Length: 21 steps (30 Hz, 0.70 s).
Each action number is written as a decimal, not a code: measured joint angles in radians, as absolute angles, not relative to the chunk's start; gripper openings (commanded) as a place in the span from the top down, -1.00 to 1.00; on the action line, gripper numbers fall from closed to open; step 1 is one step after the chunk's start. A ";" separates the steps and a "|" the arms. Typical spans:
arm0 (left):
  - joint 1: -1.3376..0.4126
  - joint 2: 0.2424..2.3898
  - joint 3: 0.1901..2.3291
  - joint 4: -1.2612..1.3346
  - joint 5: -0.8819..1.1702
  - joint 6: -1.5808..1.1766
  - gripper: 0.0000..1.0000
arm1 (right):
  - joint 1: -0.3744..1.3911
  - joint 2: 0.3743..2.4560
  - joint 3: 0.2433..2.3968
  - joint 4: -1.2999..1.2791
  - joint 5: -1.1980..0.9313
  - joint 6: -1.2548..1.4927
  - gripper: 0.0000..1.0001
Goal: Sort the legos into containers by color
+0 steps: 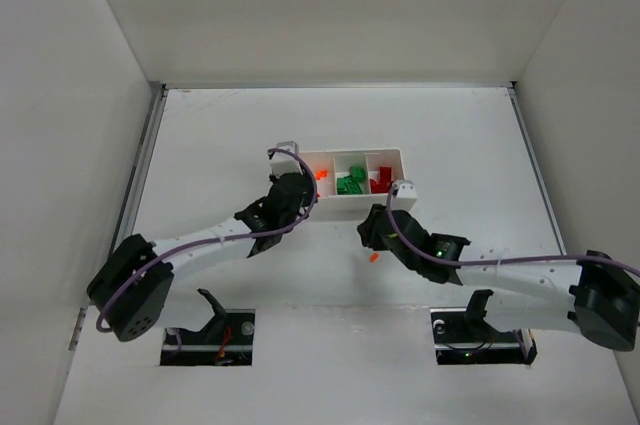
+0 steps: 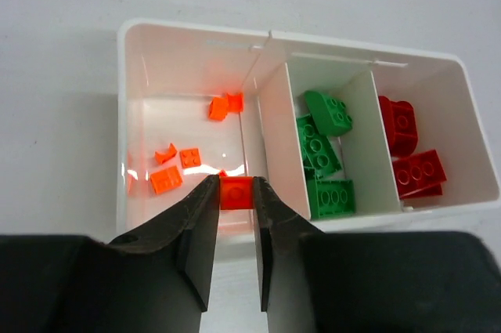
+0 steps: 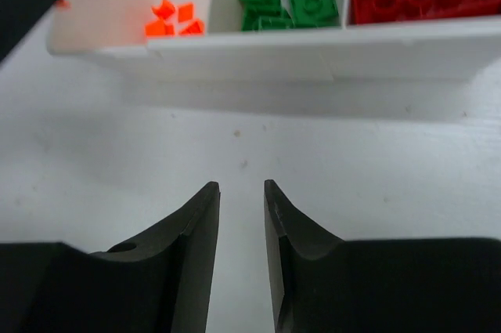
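The white tray (image 1: 400,154) (image 2: 196,35) (image 3: 313,55) has three containers side by side. Its left one holds several orange bits (image 2: 176,164) (image 3: 172,19), the middle one green legos (image 2: 325,149) (image 1: 350,183) and the right one red legos (image 2: 411,153) (image 1: 381,181). My left gripper (image 2: 236,184) (image 1: 305,185) is shut on a small orange lego (image 2: 236,193), just above the near wall of the left container. My right gripper (image 3: 242,186) (image 1: 372,230) hovers over bare table in front of the tray, jaws a little apart with nothing between them. One orange bit (image 1: 372,257) lies on the table beside the right arm.
White walls close the table in on the left, back and right. The left arm's wrist camera mount shows by the tray's far left corner. The two arm bases (image 1: 208,330) (image 1: 480,330) sit at the near edge.
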<state>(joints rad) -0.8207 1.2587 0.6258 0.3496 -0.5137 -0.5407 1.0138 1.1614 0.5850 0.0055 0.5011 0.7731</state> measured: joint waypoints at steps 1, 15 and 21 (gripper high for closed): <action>-0.811 1.289 0.640 0.361 -0.508 -0.533 0.43 | 1.031 1.136 0.566 -0.027 0.508 0.787 0.17; -0.818 1.247 0.626 0.385 -0.493 -0.509 -0.13 | 1.160 1.160 0.519 -0.317 0.570 0.991 0.01; -0.889 1.118 0.500 0.361 -0.500 -0.537 -0.14 | 1.151 1.193 0.519 -0.320 0.566 0.999 0.08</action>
